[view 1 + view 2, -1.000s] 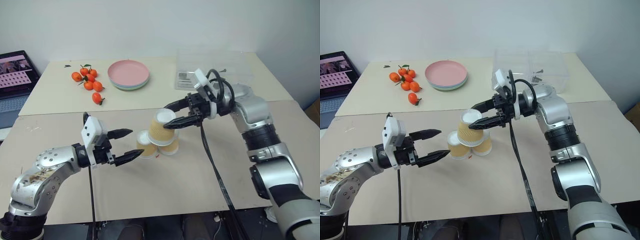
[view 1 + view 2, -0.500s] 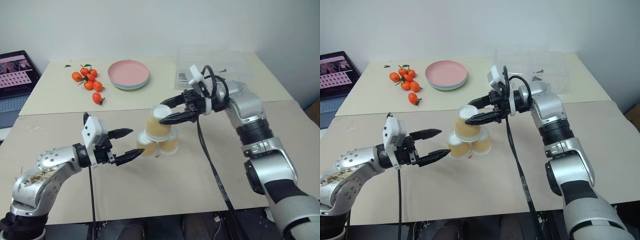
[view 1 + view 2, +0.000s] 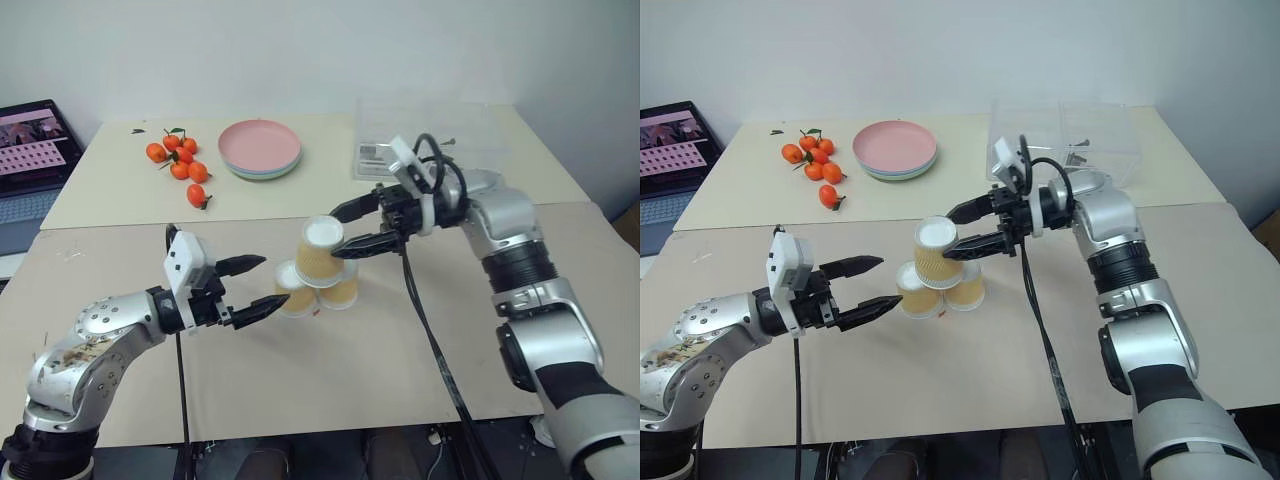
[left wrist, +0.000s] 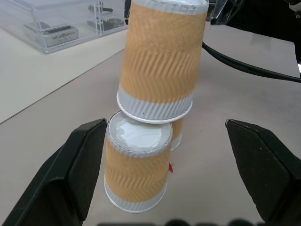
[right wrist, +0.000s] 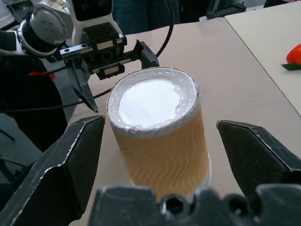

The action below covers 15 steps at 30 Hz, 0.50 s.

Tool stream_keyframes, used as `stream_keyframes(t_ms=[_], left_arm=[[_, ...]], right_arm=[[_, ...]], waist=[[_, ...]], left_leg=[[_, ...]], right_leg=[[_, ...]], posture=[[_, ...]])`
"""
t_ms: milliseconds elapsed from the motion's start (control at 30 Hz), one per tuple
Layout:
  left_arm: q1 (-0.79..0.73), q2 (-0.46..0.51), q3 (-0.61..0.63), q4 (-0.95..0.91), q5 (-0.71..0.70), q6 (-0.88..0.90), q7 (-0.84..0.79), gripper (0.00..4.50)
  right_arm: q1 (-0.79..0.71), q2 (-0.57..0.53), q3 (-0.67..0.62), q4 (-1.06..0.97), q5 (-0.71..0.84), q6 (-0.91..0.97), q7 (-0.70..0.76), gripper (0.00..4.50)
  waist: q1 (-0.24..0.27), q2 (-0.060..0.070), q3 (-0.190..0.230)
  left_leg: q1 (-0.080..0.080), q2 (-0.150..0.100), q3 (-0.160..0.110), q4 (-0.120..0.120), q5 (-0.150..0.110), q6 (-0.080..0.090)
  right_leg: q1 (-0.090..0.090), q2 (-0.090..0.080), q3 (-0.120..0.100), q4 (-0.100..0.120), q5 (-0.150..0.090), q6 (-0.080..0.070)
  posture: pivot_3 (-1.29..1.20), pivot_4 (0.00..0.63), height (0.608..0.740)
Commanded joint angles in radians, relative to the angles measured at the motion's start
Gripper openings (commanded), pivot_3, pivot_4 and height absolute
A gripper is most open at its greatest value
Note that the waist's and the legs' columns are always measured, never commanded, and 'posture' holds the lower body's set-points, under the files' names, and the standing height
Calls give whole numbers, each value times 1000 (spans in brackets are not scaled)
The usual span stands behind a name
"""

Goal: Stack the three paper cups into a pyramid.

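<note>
The three paper cups stand upside down as a pyramid. The top cup (image 3: 320, 252) rests on the left lower cup (image 3: 290, 292) and the right lower cup (image 3: 343, 291). My right gripper (image 3: 340, 234) is open around the top cup (image 5: 157, 136), with a gap between the cup and each finger. My left gripper (image 3: 275, 281) is open just left of the stack, level with the lower cups. In the left wrist view the top cup (image 4: 160, 56) sits a little off-centre on the near lower cup (image 4: 136, 165).
Several small oranges (image 3: 180, 166) and a stack of plates with a pink one on top lie on the far table. A clear plastic box (image 3: 430, 135) stands behind my right arm. A laptop (image 3: 30, 150) sits at the far left. Black cables hang from both wrists.
My right gripper has opened and let go of the top cup, which now stands on the two lower cups. The hand drew back slightly to the right. The left arm kept still.
</note>
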Motion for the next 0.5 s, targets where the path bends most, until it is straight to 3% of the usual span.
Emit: stream_keyframes(t_ms=[33,300,500], left_arm=[[-23,-14,26,10,-17,-18,11,4305],[-28,-105,145,63,-59,7,190,4305],[109,-162,266,25,-89,6,301,4305]], right_arm=[[-20,-46,-75,20,44,29,39,4470],[32,-128,-189,44,39,0,-62,4470],[226,-141,-342,-142,30,-43,-343,4470]], waist=[[0,0,0],[-1,0,0],[0,-1,-1]], left_leg=[[0,0,0,0,0,0],[0,0,1,0,0,0],[0,0,2,1,0,1]], right_leg=[[0,0,0,0,0,0],[0,0,0,0,0,0],[0,-1,1,0,0,0]], posture=[[0,150,728],[0,150,728],[0,150,728]])
